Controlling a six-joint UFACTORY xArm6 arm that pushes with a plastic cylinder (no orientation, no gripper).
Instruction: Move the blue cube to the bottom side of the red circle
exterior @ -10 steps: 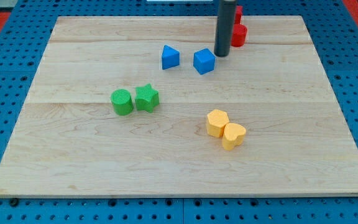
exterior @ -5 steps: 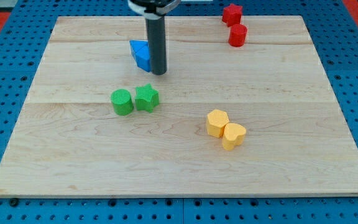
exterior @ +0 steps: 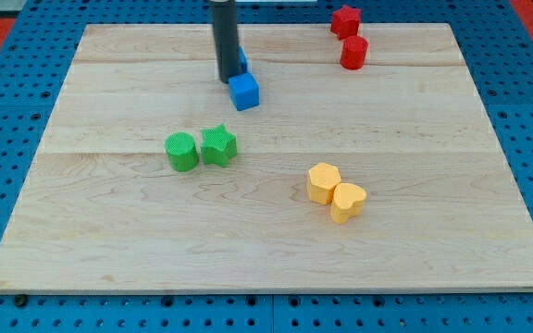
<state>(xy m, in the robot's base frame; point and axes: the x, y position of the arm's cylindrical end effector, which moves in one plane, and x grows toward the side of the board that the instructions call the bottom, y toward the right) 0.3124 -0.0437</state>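
Tip (exterior: 227, 80) touching blue cube (exterior: 244, 92) (upper-left corner) | red circle (exterior: 353, 53) well right | no fingers

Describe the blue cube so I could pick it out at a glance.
Look at the upper middle of the wooden board, just below my tip on the dark rod. The blue cube sits there, touching the tip's lower right. Another blue block peeks out behind the rod; the cube is the fully visible, square-faced one.
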